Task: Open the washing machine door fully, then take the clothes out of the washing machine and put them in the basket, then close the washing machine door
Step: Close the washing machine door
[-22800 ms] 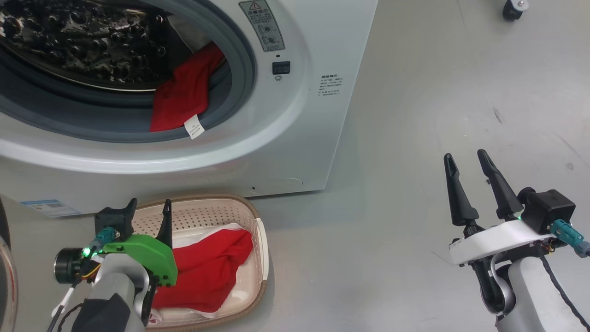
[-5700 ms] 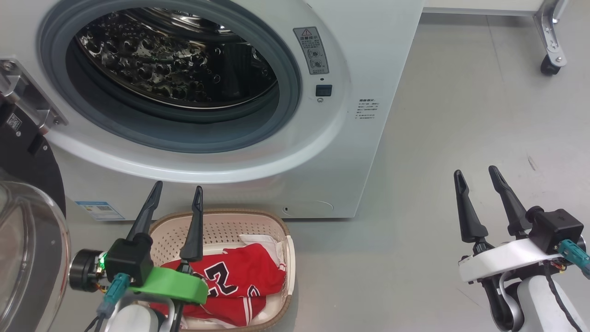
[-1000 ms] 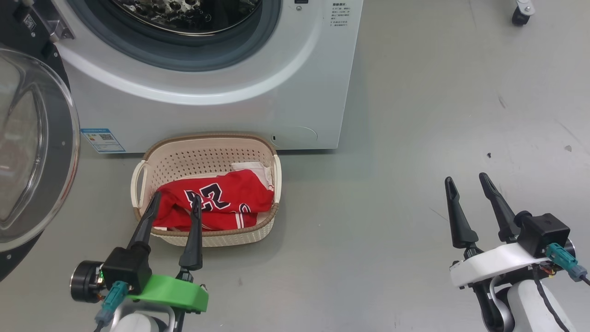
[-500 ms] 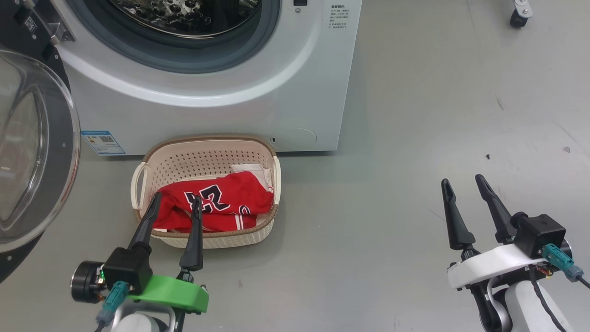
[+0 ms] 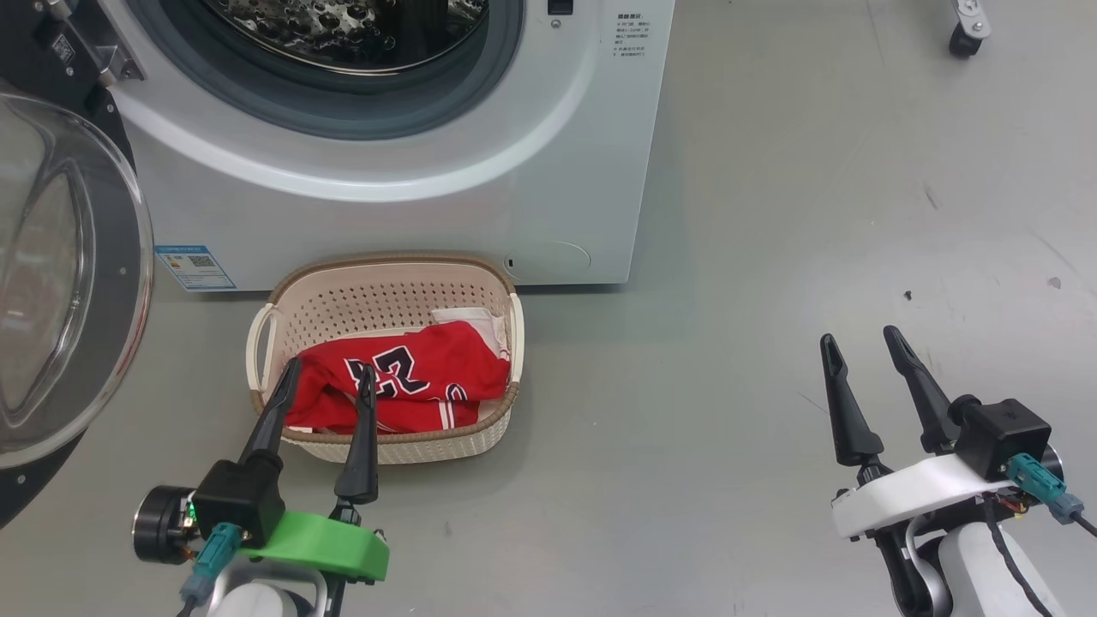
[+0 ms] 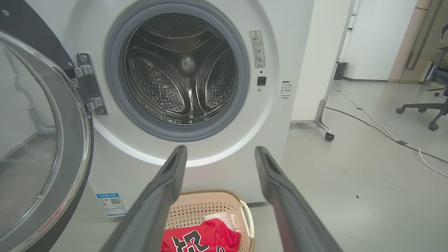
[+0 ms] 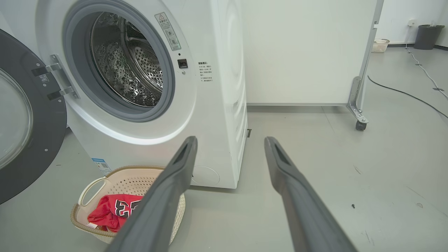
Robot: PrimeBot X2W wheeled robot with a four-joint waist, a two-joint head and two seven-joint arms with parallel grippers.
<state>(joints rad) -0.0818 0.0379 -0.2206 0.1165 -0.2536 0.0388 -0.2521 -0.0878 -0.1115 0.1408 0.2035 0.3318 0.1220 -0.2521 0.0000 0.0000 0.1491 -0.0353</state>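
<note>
The white washing machine (image 5: 548,146) stands at the top, its steel drum (image 6: 182,70) bare inside. The washing machine door (image 5: 60,283) hangs swung open at the far left, hinged beside the opening. The cream basket (image 5: 343,300) sits on the floor against the machine's front, holding the clothes (image 5: 428,368), a red jersey over a white piece. My left gripper (image 5: 329,371) is open, with nothing between its fingers, its tips over the basket's near rim. My right gripper (image 5: 860,337) is open and empty over bare floor far to the right.
Grey floor (image 5: 814,214) spreads to the right of the machine. A wheeled white panel stands behind, its caster (image 7: 359,124) on the floor. Cables (image 6: 385,131) run across the floor, and an office chair (image 6: 428,105) stands at the far right.
Over the last second the picture shifted only slightly. Both grippers stay open and hardly move. The drum, which held a red garment long before, is bare, and the jersey lies in the basket.
</note>
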